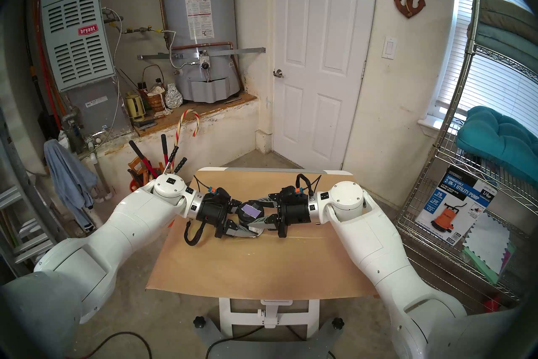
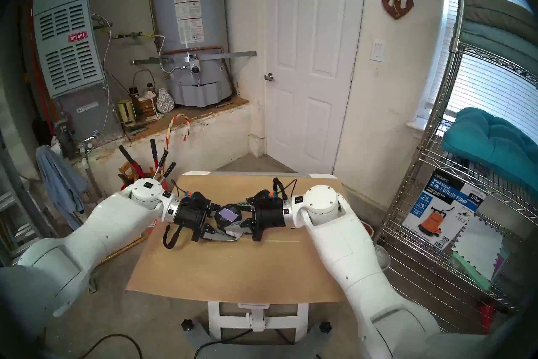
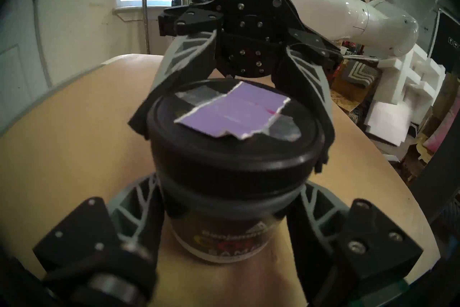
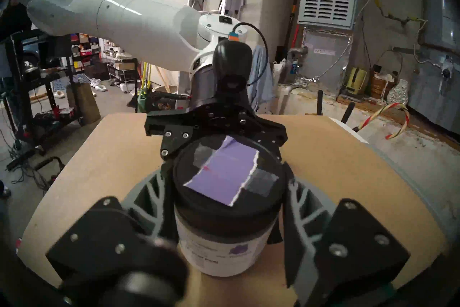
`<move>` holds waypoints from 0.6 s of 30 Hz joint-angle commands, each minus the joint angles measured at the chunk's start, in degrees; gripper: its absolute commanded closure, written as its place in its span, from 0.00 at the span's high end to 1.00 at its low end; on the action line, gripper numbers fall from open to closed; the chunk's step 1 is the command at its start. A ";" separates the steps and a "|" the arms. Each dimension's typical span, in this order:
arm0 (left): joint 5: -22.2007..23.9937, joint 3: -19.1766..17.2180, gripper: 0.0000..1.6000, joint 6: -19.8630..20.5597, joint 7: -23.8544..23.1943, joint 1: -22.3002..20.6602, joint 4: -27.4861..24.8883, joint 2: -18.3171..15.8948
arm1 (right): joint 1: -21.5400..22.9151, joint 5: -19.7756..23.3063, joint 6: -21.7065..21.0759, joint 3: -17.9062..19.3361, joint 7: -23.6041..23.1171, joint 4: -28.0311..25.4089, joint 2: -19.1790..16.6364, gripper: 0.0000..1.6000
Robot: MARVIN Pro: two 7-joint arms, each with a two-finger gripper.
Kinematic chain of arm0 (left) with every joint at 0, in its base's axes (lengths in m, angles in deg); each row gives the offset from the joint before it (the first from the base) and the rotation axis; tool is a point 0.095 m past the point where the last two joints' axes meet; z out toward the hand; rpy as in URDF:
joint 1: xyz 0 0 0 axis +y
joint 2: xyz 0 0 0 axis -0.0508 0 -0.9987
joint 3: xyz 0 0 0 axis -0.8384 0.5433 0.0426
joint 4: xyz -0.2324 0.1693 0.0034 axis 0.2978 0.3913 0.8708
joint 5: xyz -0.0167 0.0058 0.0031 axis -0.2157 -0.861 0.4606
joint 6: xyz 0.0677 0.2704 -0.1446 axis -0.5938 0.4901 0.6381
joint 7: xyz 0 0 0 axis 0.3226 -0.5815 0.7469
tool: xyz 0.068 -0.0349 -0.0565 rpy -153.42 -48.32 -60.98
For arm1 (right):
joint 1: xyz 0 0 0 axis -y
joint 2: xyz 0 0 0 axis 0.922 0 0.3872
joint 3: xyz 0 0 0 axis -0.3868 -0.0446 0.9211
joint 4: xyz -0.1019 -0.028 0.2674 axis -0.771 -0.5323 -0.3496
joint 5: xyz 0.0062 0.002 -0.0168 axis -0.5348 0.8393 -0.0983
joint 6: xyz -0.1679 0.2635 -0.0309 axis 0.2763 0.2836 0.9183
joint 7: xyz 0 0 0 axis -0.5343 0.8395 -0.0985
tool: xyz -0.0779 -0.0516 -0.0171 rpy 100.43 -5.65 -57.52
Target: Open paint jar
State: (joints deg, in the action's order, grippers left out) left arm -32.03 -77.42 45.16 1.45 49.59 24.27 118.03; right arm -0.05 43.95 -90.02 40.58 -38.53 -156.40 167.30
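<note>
You have the paint jar (image 1: 249,215) between both grippers over the middle of the paper-covered table (image 1: 262,268); whether its base rests on the paper or hangs just above it you cannot tell from these views. Your left gripper (image 3: 225,201) comes in from the left, its fingers closed snugly on the jar body just under the lid; your right gripper (image 4: 230,201) comes in from the right, fingers clamped on the black screw lid (image 4: 230,174), which is still seated on the jar. The lavender swatch (image 3: 234,112) taped on top is only paper, so keep pads off it; grip the lid's rim instead. Expect a small, stiff plastic jar, fairly light even with paint inside; the printed label looks smooth and may slip under torque, so hold the body firmly and low. Keep it upright as the lid turns; liquid paint would spill from a tilted open jar.
</note>
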 commanded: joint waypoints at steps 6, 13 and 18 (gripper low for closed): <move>0.09 0.15 0.00 -0.06 -0.91 -1.16 0.68 0.47 | 5.38 1.06 3.00 -0.25 -4.72 0.84 -0.13 0.20; 0.11 0.23 0.00 -0.26 -1.27 -1.37 1.08 0.65 | 7.16 1.31 3.67 -1.11 -9.00 2.67 -0.37 0.15; 0.07 0.15 0.00 -0.29 -1.51 -1.37 1.18 0.73 | 7.25 1.30 4.16 -1.16 -9.75 3.26 -0.02 0.23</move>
State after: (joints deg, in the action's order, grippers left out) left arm -31.94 -76.83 45.11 -0.29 49.09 25.28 119.01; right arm 4.21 43.79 -87.35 39.55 -45.60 -152.42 166.52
